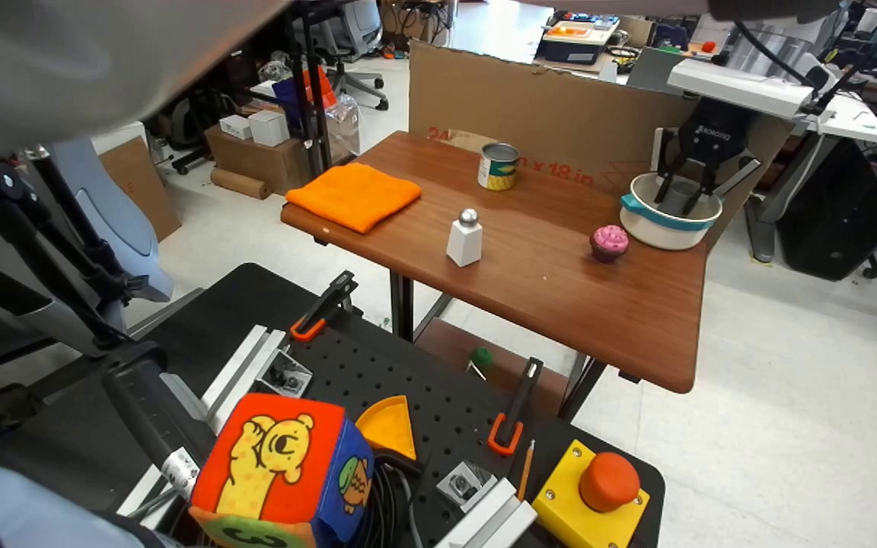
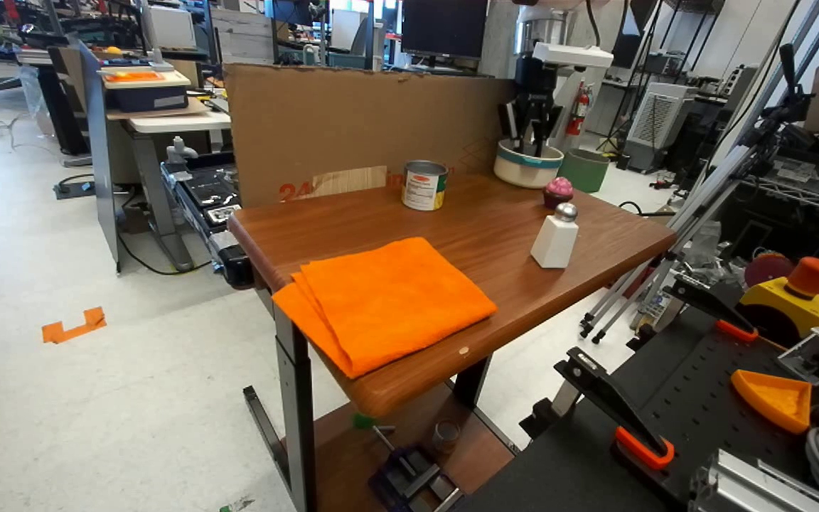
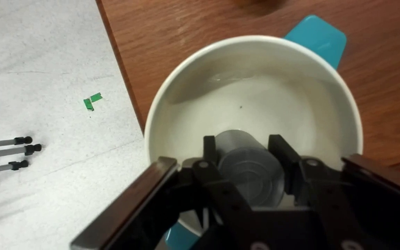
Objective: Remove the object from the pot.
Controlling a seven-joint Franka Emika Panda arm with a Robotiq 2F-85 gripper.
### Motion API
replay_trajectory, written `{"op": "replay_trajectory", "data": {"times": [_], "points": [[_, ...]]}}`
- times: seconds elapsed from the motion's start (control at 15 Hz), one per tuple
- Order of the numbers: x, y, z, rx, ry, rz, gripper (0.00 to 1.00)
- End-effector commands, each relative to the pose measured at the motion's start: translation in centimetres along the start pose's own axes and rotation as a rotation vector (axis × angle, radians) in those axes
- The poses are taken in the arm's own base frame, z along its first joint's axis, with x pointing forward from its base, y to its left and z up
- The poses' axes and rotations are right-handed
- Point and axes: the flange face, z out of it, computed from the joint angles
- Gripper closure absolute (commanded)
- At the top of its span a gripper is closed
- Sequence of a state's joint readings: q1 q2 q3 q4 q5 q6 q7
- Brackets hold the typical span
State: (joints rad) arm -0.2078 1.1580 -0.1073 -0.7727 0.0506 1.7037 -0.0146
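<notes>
The pot [image 1: 659,233] is wide and cream-white with turquoise handles. It stands at one corner of the table in both exterior views [image 2: 520,175], and its floor shows in the wrist view [image 3: 273,100]. The object is a grey stubby cylinder [image 3: 252,177] standing inside the pot. It shows partly between the fingers in an exterior view [image 1: 678,192]. My gripper [image 3: 242,149] points down into the pot with one finger on each side of the object, pressed close against it. In an exterior view the pot wall hides the fingertips and the object [image 2: 529,151].
A pink-topped cupcake [image 1: 609,242] stands right beside the pot. A white shaker [image 1: 466,240], a tin can [image 1: 498,166] and a folded orange cloth [image 1: 355,196] are on the table [image 1: 553,289]. A cardboard wall [image 1: 545,106] runs along the far edge, close to the pot.
</notes>
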Motion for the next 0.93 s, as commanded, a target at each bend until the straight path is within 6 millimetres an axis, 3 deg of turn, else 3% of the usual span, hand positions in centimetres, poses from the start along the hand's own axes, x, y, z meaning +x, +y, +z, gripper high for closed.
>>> {"op": "replay_trajectory", "data": {"times": [0.0, 0.47, 0.73, 0.87], "points": [[-1.0, 0.5, -2.1, -0.041, -0.004, -0.046, 0.85], [-4.0, -0.3, -8.3, -0.045, 0.150, -0.247, 0.89], [-7.0, -1.3, -9.9, -0.029, 0.167, -0.437, 0.89], [-9.3, -1.1, -9.6, -0.006, 0.110, -0.464, 0.89]]}}
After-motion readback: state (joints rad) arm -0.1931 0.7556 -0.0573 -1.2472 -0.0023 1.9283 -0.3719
